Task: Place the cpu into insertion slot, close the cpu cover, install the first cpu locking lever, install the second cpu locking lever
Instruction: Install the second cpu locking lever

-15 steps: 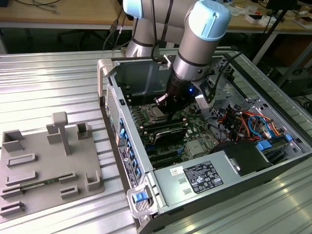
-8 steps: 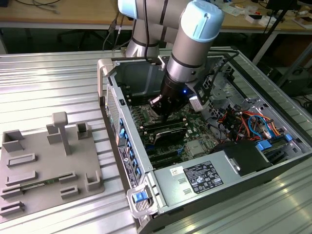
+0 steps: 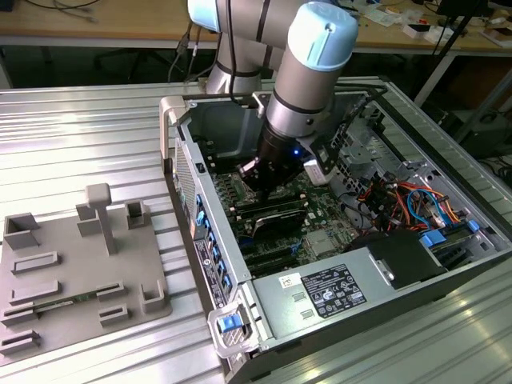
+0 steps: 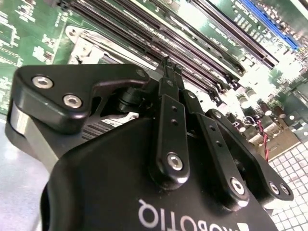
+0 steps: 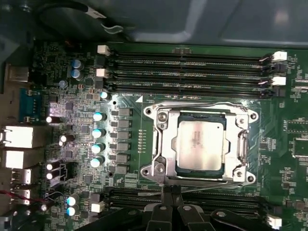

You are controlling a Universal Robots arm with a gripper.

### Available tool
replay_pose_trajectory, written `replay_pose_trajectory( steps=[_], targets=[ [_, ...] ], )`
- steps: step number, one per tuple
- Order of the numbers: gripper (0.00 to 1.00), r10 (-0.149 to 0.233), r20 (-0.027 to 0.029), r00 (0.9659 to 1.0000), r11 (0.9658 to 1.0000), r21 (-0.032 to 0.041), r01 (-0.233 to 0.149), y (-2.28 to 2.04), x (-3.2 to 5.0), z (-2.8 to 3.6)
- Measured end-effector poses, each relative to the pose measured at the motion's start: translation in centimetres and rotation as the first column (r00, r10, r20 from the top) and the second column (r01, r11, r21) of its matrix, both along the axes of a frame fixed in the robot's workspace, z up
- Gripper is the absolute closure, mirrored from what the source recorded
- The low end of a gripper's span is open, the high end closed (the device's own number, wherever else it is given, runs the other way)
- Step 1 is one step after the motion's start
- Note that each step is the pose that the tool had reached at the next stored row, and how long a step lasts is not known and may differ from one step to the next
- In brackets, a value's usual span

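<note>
In the first wrist view the cpu (image 5: 199, 144) lies flat in the insertion slot (image 5: 149, 170), its silver-grey top showing. The cpu cover (image 5: 163, 144) is down around it as a silver frame. A thin locking lever wire (image 5: 202, 104) runs along one side of the socket and another (image 5: 202, 179) along the opposite side. My gripper (image 5: 171, 188) sits just off that second side, fingers pressed together with nothing seen between them. The second wrist view shows the same shut gripper (image 4: 168, 65) above the board beside a socket corner (image 4: 79, 41). In the exterior view the gripper (image 3: 268, 188) reaches down into the open computer case.
Long black memory slots (image 5: 187, 67) flank the socket on both sides (image 5: 216, 202). Capacitors (image 5: 97, 139) stand nearby. The case wall (image 3: 204, 240), power supply (image 3: 328, 292) and coloured cables (image 3: 400, 200) hem in the arm. A grey fixture plate (image 3: 72, 264) lies at the exterior view's left.
</note>
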State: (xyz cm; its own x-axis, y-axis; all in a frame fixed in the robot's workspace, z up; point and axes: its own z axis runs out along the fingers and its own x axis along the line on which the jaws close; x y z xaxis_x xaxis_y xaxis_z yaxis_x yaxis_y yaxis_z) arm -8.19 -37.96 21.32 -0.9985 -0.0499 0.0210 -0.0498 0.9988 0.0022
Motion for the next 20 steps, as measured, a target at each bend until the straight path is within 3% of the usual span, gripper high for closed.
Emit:
replay_pose_trajectory(
  steps=[3,6,10,20],
  targets=[
    [0.89,0.000,-0.0002,1.0000,1.0000,-0.0001,0.000,0.01,-1.02,-0.06],
    [0.89,0.000,-0.0001,1.0000,1.0000,-0.0001,0.000,0.07,-1.41,-0.07],
    [0.89,0.003,-0.0002,1.0000,1.0000,-0.0002,-0.003,0.31,-1.57,-0.07],
    [0.89,0.004,-0.0002,1.0000,1.0000,0.0001,-0.004,0.46,-1.64,-0.15]
  ],
)
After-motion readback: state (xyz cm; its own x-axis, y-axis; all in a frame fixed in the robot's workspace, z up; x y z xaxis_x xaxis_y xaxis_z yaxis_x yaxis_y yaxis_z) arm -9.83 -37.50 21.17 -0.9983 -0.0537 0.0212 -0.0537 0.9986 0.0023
